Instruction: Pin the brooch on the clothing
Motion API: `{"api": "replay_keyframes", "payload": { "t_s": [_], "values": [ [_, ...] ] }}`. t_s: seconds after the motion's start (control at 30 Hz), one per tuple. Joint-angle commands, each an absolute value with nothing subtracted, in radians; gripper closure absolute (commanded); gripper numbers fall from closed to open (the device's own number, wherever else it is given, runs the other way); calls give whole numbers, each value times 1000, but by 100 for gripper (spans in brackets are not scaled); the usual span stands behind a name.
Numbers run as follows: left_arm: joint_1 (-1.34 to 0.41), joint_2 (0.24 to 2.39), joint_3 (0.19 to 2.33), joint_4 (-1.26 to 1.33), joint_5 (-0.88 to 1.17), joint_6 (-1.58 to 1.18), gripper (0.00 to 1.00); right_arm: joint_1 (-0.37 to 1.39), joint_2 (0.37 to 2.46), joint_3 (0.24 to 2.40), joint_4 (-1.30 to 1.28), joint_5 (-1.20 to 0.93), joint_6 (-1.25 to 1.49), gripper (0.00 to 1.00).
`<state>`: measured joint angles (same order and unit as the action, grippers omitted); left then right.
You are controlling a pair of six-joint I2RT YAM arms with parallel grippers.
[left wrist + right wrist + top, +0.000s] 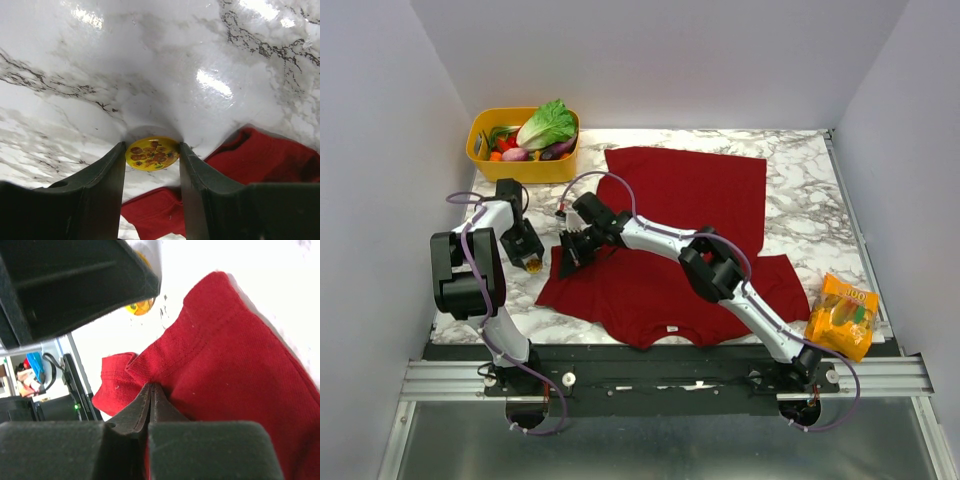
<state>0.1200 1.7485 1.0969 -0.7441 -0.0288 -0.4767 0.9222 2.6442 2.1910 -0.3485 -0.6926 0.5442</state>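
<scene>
The dark red T-shirt (690, 200) lies spread on the marble table, its white neck label (671, 329) toward the near edge. My right gripper (570, 258) reaches across to the shirt's left sleeve and rests shut and empty on the sleeve fabric (165, 347); the jaws (151, 386) meet tightly. My left gripper (528, 258) hovers just left of that sleeve, shut on the small round golden-yellow brooch (152, 153), gripped by its edges between the fingertips. The brooch also shows partly in the right wrist view (140, 306) and in the top view (533, 266). The shirt edge (265, 155) lies beside the left fingers.
A yellow basket (485, 150) of vegetables stands at the back left. An orange snack bag (842, 316) lies at the front right by the shirt's other sleeve. The left gripper's black body (75, 280) stands close beside the right gripper.
</scene>
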Motion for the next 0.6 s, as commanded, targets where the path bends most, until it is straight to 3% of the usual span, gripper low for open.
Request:
{"api": "replay_keyframes", "payload": {
  "t_s": [0.0,0.2,0.27,0.43,0.57],
  "values": [
    [112,1726,1123,-747,-21,-471,66,910,2623,2102,-368,-713,476,86],
    [112,1700,1155,-765,-22,-465,69,930,2622,2101,-324,-784,446,57],
    [113,1686,1157,-761,-8,-465,69,933,2612,2105,-319,-796,431,55],
    [112,1661,1164,-762,-2,-460,70,934,2499,1999,-238,-779,399,38],
    [112,1654,1164,-772,24,-443,65,930,2360,1866,-152,-738,377,31]
  ]
}}
